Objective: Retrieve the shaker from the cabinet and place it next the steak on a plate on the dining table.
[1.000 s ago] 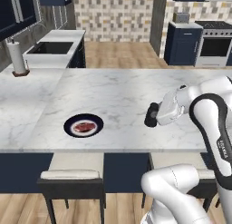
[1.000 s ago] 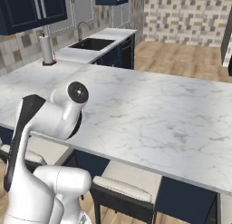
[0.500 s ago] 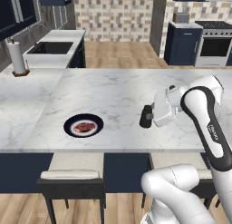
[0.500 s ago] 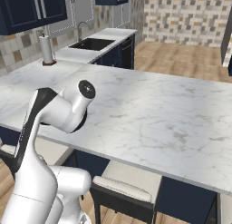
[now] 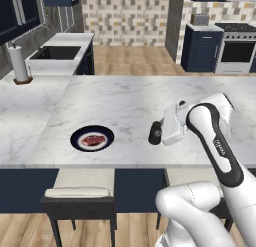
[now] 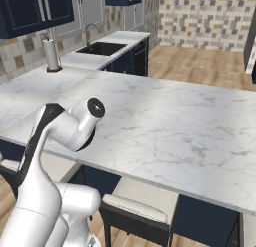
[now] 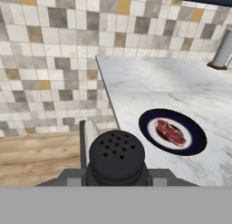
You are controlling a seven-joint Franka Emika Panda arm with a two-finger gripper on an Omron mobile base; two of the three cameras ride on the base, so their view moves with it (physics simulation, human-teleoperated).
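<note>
Carry step: tool (image 5: pixel 156 134) clamped on shaker (image 7: pixel 117 158), held over table (image 5: pixel 120 98) well right of plate (image 5: pixel 92 139) with steak (image 7: pixel 170 132); next: traverse toward plate, lower, release just beside it.

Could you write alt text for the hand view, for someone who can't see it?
A black shaker with a perforated top sits gripped in the gripper at the bottom of the frame. Beyond it, a dark plate holding a steak rests on the marble dining table, with a tiled wall behind.
</note>
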